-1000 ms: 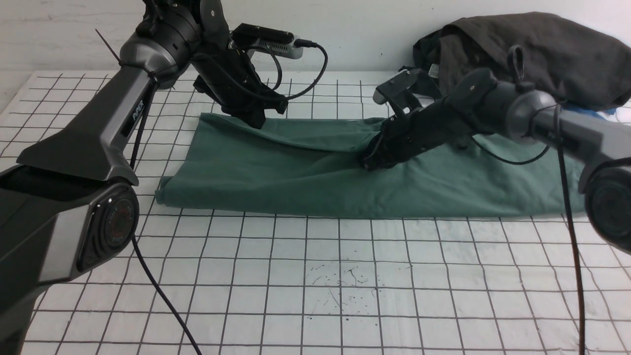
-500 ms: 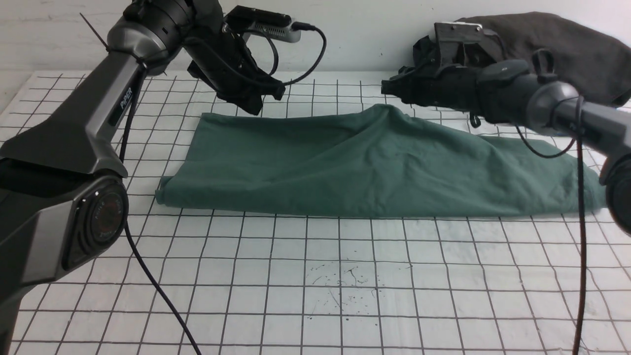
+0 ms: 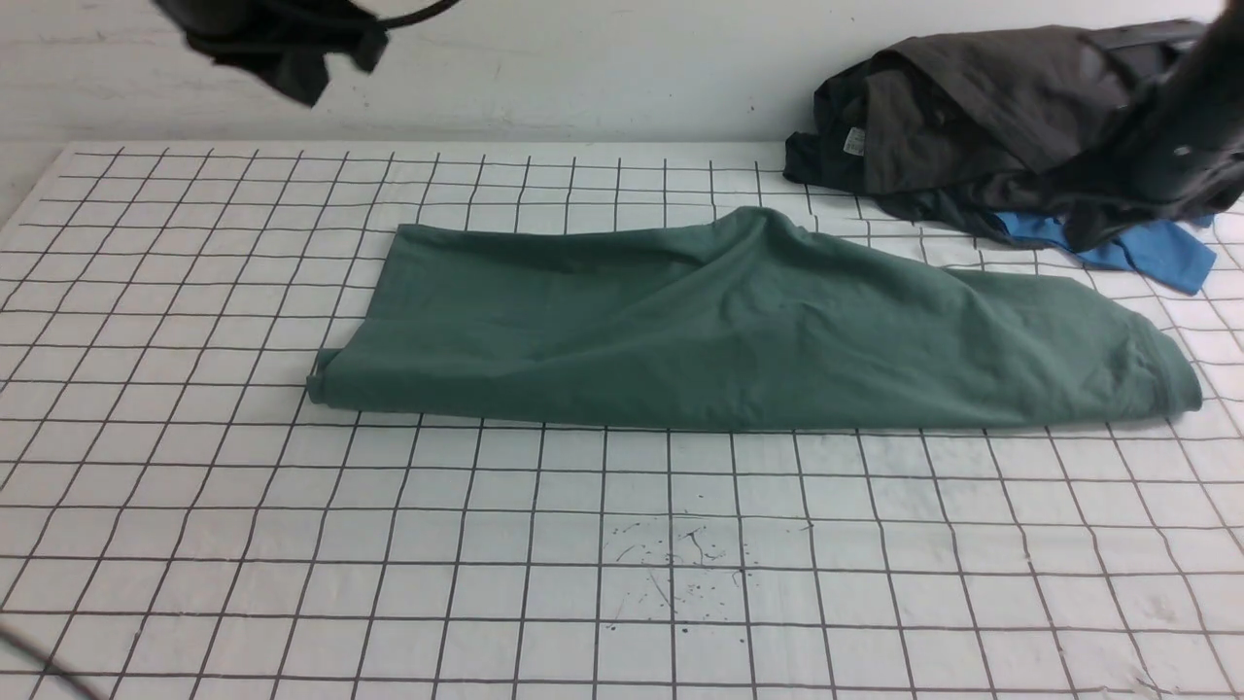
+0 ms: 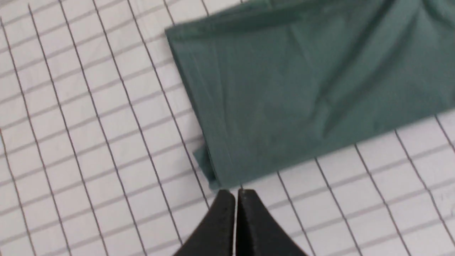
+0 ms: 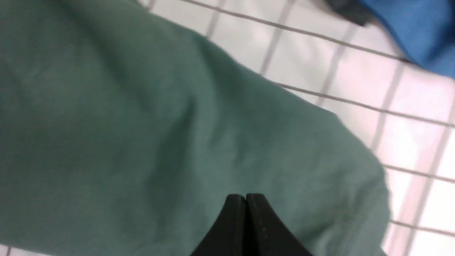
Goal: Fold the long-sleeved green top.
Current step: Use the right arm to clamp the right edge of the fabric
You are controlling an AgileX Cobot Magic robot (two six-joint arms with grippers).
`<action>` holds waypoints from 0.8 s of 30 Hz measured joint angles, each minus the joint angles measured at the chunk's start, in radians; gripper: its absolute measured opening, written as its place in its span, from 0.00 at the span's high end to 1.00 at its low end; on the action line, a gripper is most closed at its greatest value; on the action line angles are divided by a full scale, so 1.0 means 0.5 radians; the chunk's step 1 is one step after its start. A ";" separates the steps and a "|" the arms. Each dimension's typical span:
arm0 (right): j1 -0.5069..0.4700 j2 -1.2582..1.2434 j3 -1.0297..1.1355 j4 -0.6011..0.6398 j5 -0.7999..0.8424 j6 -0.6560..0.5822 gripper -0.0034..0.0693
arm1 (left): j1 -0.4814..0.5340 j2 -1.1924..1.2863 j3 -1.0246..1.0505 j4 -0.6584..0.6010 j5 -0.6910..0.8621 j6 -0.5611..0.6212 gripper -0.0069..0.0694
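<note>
Left tool [image 4: 236, 193]: fingertips pressed together, nothing between them; raised well clear of the cloth.
Right tool [image 5: 246, 199]: also pressed together and gripping nothing, up near the dark garments [image 3: 972, 97] in the front view.
Green long-sleeved top [image 3: 680, 360]: lying on the table [image 3: 671, 564] in one long band running left to right, toward the far side; neither tool touches it.
Handling: probably light and limp, a soft jersey that bends wherever it is lifted and keeps no shape of its own; not fragile, and likely to grip itself more than slide.
Left end: a fairly straight edge, with a small bit of cloth poking out beside the near corner; the two corners there look like the best holds for carrying that end inward.
Right end: narrower, rounded and bunched; a pinch should take all its layers, or the top one may peel away alone.
Middle: a raised hump at the far edge with soft creases spreading from it; smoothing may help before the next fold.
Blue cloth [image 3: 1161, 255]: beyond the right end, apart from the top; best kept out of the right tool's pinch.
Progress: seemingly part folded, with the length still to be brought in.
</note>
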 joint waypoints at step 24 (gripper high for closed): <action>-0.304 0.318 0.307 0.138 -0.166 0.248 0.53 | 0.000 -1.184 1.985 -0.016 -0.622 -0.088 0.92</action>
